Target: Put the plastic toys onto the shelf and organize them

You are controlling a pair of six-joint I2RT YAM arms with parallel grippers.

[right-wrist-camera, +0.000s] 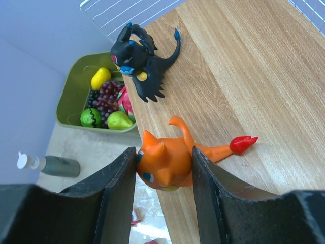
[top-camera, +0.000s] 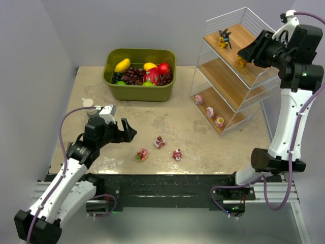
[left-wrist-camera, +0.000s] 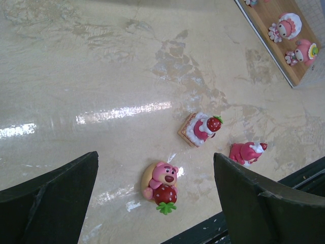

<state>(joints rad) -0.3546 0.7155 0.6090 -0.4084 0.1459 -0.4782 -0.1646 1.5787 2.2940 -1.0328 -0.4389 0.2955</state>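
My right gripper (right-wrist-camera: 163,175) is shut on the orange creature (right-wrist-camera: 165,162), holding it by the head at the front edge of the shelf's top tier (right-wrist-camera: 244,76); its red-tipped tail lies on the wood. A black spiky creature (right-wrist-camera: 139,56) stands further along that tier (top-camera: 223,38). Three pink-white toys (top-camera: 210,112) sit on the bottom tier of the shelf (top-camera: 228,81). My left gripper (left-wrist-camera: 155,157) hangs open above the table, over a pink bear with a strawberry (left-wrist-camera: 161,185). A cake toy (left-wrist-camera: 199,128) and a pink figure (left-wrist-camera: 246,152) lie just beyond it.
An olive-green bin (top-camera: 139,92) of fruit stands at the back of the table, left of the shelf. A grey bottle with a white cap (right-wrist-camera: 51,165) stands on the table's left side. The black front rail (left-wrist-camera: 304,175) runs close to the three loose toys.
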